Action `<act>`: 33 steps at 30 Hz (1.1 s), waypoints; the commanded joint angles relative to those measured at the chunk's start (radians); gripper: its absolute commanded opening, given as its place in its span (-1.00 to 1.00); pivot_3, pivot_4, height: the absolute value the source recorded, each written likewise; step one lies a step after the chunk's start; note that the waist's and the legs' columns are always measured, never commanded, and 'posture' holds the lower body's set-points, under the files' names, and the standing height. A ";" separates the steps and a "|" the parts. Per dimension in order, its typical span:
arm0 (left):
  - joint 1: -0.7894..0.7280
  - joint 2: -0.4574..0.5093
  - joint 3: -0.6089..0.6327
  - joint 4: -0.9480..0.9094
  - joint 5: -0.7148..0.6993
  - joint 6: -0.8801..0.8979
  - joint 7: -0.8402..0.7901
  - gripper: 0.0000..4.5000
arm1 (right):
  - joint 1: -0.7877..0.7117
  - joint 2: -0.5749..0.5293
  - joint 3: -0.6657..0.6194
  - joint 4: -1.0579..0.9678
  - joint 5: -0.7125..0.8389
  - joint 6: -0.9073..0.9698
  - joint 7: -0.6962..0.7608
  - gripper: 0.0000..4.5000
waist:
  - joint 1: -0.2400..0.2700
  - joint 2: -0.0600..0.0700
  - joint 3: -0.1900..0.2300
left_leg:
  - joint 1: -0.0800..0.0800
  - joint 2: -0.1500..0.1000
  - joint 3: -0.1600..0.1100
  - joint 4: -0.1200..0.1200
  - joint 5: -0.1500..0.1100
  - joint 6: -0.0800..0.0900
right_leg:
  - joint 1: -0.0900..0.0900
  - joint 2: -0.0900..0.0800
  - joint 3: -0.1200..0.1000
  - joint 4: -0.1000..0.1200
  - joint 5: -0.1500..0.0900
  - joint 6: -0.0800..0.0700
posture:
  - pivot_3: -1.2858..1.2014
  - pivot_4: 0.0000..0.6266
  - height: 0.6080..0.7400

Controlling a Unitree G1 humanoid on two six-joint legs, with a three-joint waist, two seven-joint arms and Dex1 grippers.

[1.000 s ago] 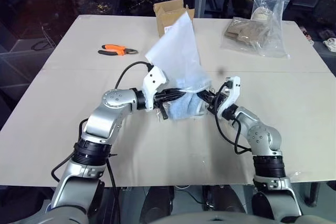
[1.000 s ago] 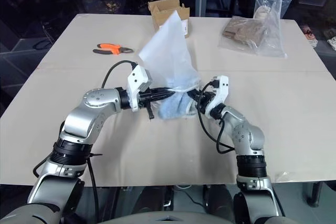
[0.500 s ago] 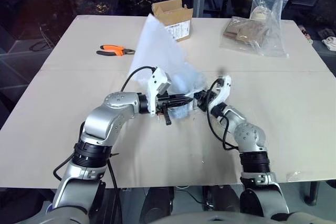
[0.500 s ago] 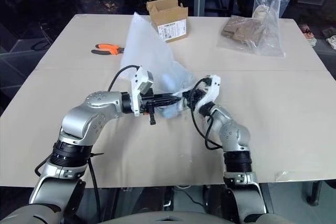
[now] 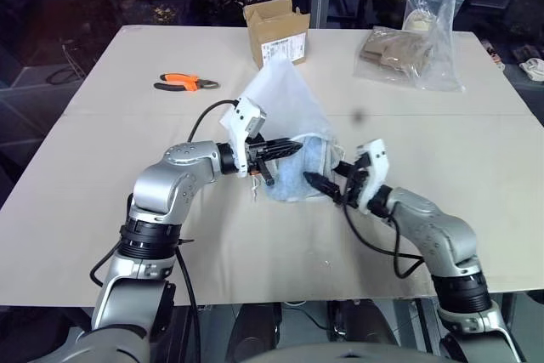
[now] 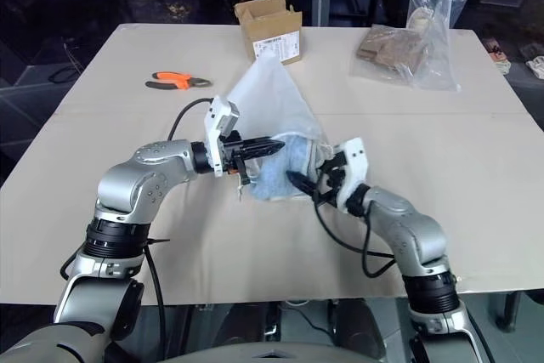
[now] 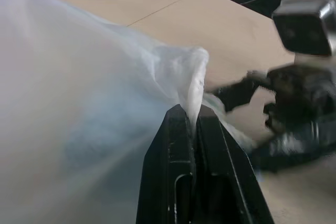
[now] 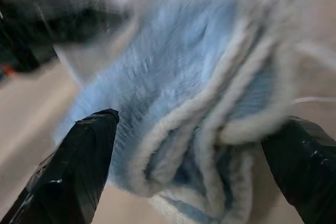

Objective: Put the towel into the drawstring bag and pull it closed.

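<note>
Towel (image 8: 173,103), light-blue terry with pale whitish plush edge, now sits only partly inside white semi-sheer drawstring bag (image 5: 289,108), folded against table (image 5: 102,210). Right gripper (image 5: 333,186) is wide open and closing around towel, so insertion isn't done yet. Left gripper (image 7: 191,124) clamped on bag's thin rim fabric. Rest of towel to push in next; soft, limp cloth throughout.
</note>
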 commanded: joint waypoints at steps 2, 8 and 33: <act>-0.020 0.015 -0.009 -0.039 -0.010 0.004 -0.017 -1.00 | -0.096 0.047 0.120 0.223 -0.222 -0.202 -0.058 0.62 | -0.001 0.000 0.000 | 0.000 0.000 0.000 0.001 0.000 0.000 | 0.000 0.000 0.001 0.000 0.000 0.000 | 0.03 -0.52 1.00; -0.011 0.070 -0.025 -0.040 0.011 -0.009 -0.045 -1.00 | -0.120 0.134 0.011 0.252 -0.139 -0.362 0.027 -0.65 | 0.006 0.000 0.000 | 0.000 -0.001 0.001 0.002 0.000 0.000 | 0.000 -0.001 0.001 0.000 0.000 0.000 | 0.03 -0.52 1.00; -0.195 0.174 0.013 -0.071 -0.463 0.568 -0.281 -1.00 | -0.241 0.192 -0.174 0.161 0.244 -0.288 0.357 -0.98 | 0.002 0.002 0.003 | -0.001 0.000 0.000 0.000 0.000 0.000 | 0.000 -0.001 0.000 0.000 0.000 0.001 | 0.03 -0.52 1.00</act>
